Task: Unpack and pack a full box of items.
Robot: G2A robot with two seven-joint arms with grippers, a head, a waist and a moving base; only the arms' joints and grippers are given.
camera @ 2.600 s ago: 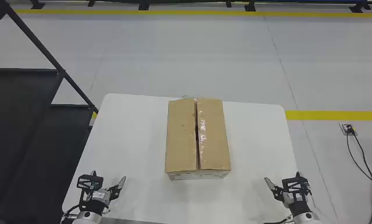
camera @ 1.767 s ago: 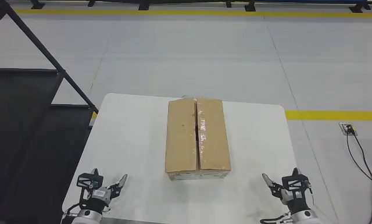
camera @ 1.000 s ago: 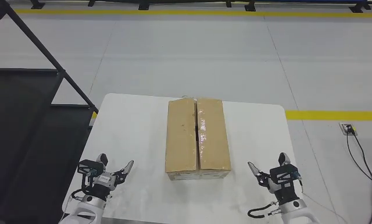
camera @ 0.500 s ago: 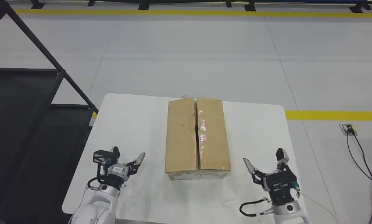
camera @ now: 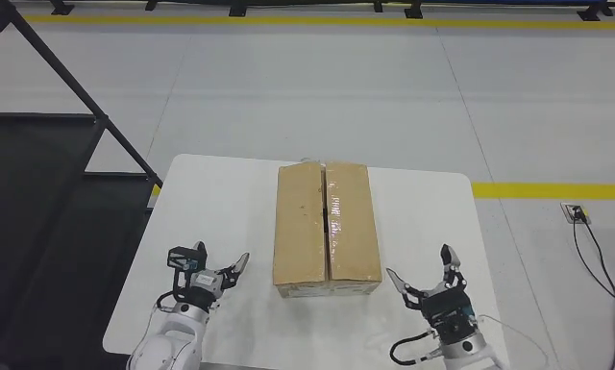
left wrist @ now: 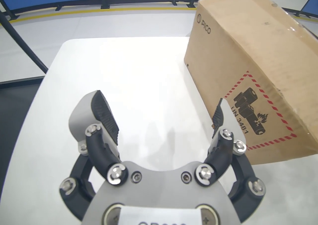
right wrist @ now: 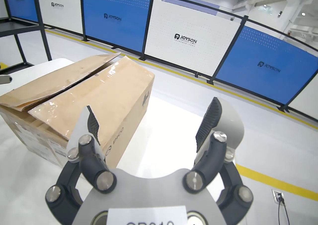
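Cardboard box [camera: 327, 226] lies mid-table [camera: 216, 202], its long side running near to far. The two top flaps meet at a centre seam; the left flap is lifted a little at its far end. Shiny clear tape runs beside the seam. The left side bears a dark logo mark at its far end and, at its near end, a label [left wrist: 258, 116] with a red dashed border and black pictograms. The left gripper [camera: 223, 259] sits just near-left of the box's near-left corner, jaws wide and empty. The right gripper [camera: 418, 264] sits just near-right of the near-right corner, also spread wide and empty. Neither touches the box.
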